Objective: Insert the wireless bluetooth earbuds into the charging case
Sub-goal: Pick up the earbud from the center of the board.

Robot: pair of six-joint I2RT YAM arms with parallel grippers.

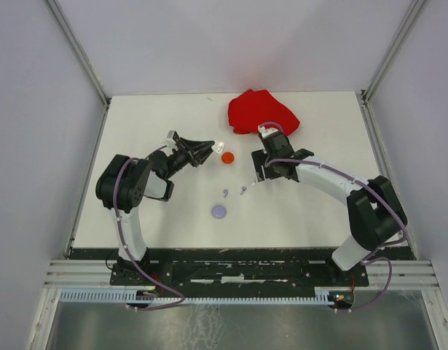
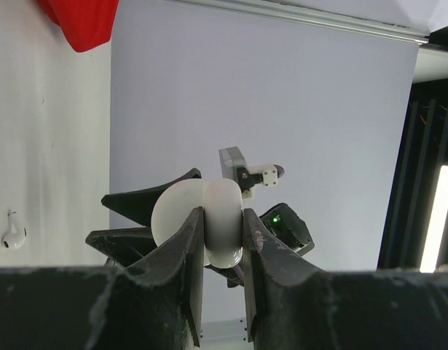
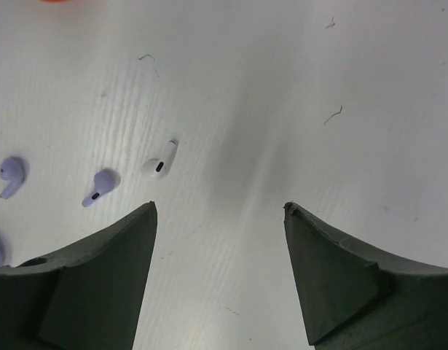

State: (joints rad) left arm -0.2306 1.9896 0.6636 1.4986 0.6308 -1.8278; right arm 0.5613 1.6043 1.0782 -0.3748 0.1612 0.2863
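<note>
Nothing is inserted yet: no earbud is seen in any case. The white case (image 2: 176,211) is clamped and held lifted by the left gripper (image 2: 222,215), toward the middle of the desk (image 1: 304,211). The right gripper (image 3: 219,205) is spread open with nothing in it, near the white earbud (image 3: 159,161). This earbud lies flat by the desk's middle. Its long axis is slanted, with the head turned to the lilac earbuds (image 3: 100,186) and the stem away from them. Picking and seating are still to be done.

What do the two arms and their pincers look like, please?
The left arm and right arm share white links, bulky black joints and a thin lilac cable alongside. The left pincer and right pincer each have two matte black wedge-shaped fingers.
</note>
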